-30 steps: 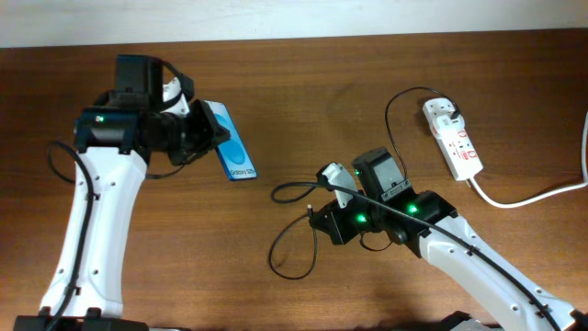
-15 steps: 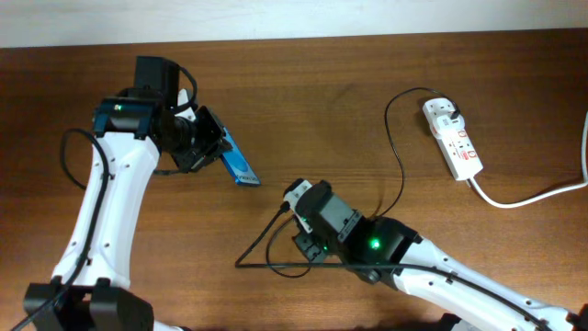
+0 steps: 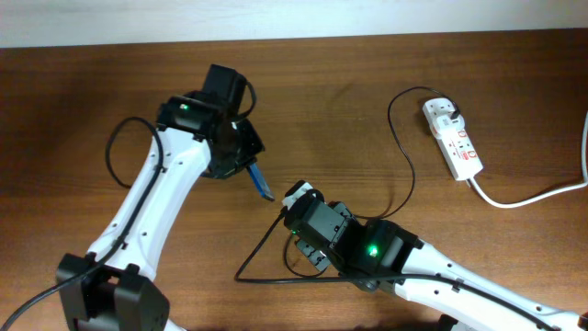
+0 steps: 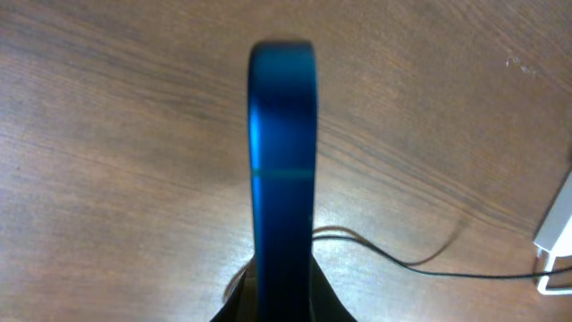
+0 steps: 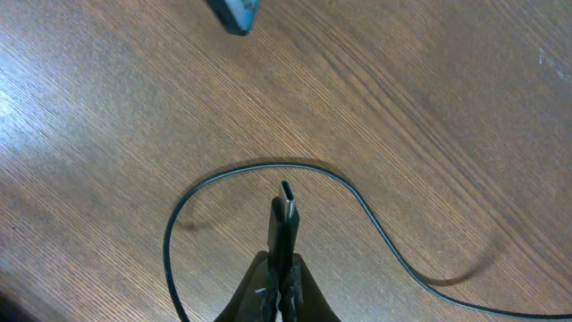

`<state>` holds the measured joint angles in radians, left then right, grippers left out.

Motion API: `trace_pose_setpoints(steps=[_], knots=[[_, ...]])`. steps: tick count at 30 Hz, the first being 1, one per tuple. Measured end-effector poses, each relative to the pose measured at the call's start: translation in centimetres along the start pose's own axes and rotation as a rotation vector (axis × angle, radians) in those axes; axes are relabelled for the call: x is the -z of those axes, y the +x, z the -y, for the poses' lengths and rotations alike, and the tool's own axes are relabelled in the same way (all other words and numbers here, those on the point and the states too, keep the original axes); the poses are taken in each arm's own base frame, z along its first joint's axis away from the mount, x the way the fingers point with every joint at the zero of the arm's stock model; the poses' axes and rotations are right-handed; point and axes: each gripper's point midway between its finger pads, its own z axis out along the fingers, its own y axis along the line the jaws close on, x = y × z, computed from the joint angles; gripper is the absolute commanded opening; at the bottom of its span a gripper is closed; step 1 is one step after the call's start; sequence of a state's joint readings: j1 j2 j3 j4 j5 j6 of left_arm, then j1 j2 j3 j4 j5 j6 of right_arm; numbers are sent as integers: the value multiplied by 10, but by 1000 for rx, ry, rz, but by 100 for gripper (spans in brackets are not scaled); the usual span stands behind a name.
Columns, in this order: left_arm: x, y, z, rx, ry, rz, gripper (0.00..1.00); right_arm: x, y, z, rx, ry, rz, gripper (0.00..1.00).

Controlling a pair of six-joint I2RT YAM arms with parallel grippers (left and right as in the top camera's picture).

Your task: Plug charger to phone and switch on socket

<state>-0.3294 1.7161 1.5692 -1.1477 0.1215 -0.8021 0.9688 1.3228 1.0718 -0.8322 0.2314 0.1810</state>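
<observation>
While the left gripper [image 4: 281, 291] is clamped on the phone [image 4: 282, 134] edge-on, right gripper [image 5: 280, 284] pinching the charger plug [image 5: 288, 204], phone corner up ahead, not touching

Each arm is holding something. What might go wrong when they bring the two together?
The left gripper holds the phone by one end only, so a push from the plug might tilt or slip it. The right gripper pinches the charger just behind its tiny tip; slight misalignment may make it miss. The cable loop on the table could snag.
</observation>
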Motion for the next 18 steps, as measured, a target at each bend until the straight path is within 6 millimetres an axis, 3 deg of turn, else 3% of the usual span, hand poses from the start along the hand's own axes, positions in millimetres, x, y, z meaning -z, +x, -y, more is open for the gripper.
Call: trace_pose_setpoints(steps=[3, 8, 12, 18], knots=[[-2, -6, 9, -12, 16, 40, 0, -1, -1, -1, -4, -5, 2, 4], [-2, -11, 8, -1, 8, 64, 0, -6, -13, -19, 9, -52, 44, 4], [-2, -10, 9, 4, 3, 68, 0, -29, -10, -25, 24, -46, -14, 4], [-3, -4, 14, -16, 5, 63, 0, -23, -32, -20, 22, -4, 32, 4]])
